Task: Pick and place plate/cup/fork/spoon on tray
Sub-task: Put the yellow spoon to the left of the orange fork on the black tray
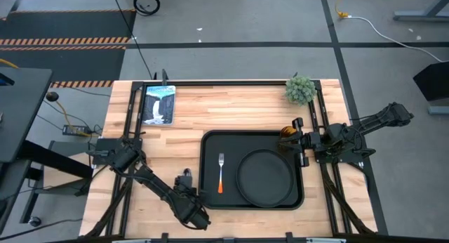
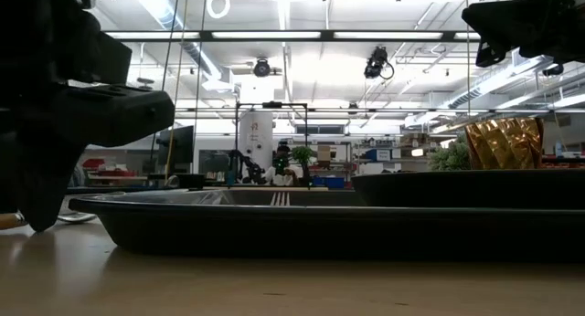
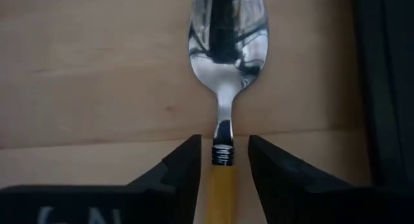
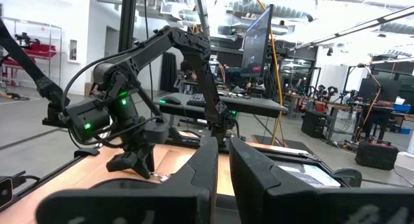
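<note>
- The wooden table (image 1: 231, 109) is seen from above, with both arms reaching in from its 9 and 3 o'clock sides.
- The tray (image 1: 210, 141) is set toward the 5 o'clock part of the table and carries the plate, the fork and the cup.
- The plate (image 1: 265, 177) is laid flat in the tray's 4 o'clock portion.
- A picture card (image 1: 158, 104) showing a waterfall is placed at the table's 10 o'clock corner, well apart from the tray.
- A small green plant (image 1: 300, 89) is stood at the table's 1 o'clock corner.
- The left gripper (image 3: 222, 160) is lowered to the tabletop just beside the tray's 8 o'clock corner; its fingers (image 3: 184, 166) are parted narrowly and are set on either side of the spoon's handle, and contact cannot be told for sure.
- The right gripper (image 1: 303, 140) is held at the tray's 1 o'clock corner, well above the cup, with its fingers (image 4: 207, 166) drawn nearly together around nothing.
- The cup (image 1: 288, 136) is stood upright inside the tray's 1 o'clock corner.
- The fork (image 1: 221, 172) is laid in the tray at the plate's 9 o'clock side, tines pointing to 12 o'clock.
- The spoon (image 3: 226, 62) is laid on the wood outside the tray, between the left fingers.
</note>
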You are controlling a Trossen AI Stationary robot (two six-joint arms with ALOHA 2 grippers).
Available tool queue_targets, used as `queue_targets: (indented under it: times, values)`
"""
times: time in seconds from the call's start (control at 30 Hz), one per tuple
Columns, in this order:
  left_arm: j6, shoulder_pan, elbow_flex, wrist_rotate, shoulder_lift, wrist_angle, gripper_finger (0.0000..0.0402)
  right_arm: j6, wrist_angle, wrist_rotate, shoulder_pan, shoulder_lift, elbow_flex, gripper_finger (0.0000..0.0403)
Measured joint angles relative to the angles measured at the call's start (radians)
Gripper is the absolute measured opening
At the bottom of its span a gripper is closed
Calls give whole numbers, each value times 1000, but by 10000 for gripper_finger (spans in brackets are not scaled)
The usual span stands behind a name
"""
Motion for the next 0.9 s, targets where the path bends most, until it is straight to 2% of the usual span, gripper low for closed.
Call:
queue_targets:
  times: [0.13,0.33,0.7,0.9]
  values:
    - [17,-2,0,-1,0,20,112,0,0,0,0,0,0,45]
    - [47,-2,0,-2,-2,35,41,0,0,0,0,0,0,45]
    - [22,-2,9,-19,-2,34,42,0,0,0,0,0,0,45]
    - [15,1,60,-44,1,-47,41,0,0,0,0,0,0,45]
